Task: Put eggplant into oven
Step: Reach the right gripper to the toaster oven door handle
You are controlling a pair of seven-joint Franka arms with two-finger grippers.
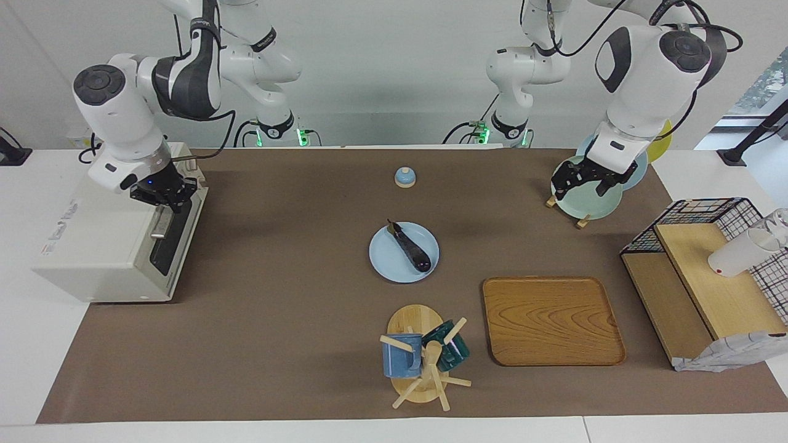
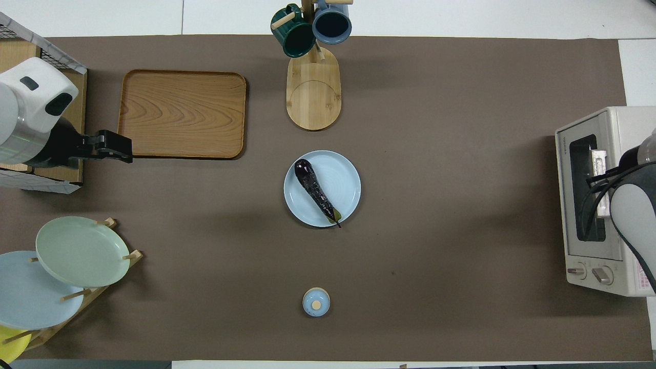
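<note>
While you watch the brown tabletop [image 1: 277, 332], note the oven [image 1: 111, 246] at the edge by the right arm's end, its dark glass door closed and facing the middle of the table. Your right gripper [image 1: 165, 198] sits over the top edge of that door by the silver handle [image 1: 161, 224], fingers fully closed; whether they pinch the handle cannot be told. At the edge by the left arm's end stands a wooden shelf with a wire basket [image 1: 702, 271], and beside it, toward the table's middle, lies a wooden tray [image 1: 552, 320]. Your left gripper [image 1: 566, 184] hangs by the edge of the tray nearest the robots, jaws spread wide and holding nothing.

The eggplant [image 1: 409, 248] lies slantwise on a light blue plate [image 1: 388, 261] at the middle of the tabletop, stem end toward the robots, well apart from the oven with bare mat between them. A mug tree [image 1: 422, 360] with a blue and a green mug stands by the edge away from the robots, farther from them than the plate. A small blue lidded dish [image 1: 404, 177] sits near the robots' edge.
</note>
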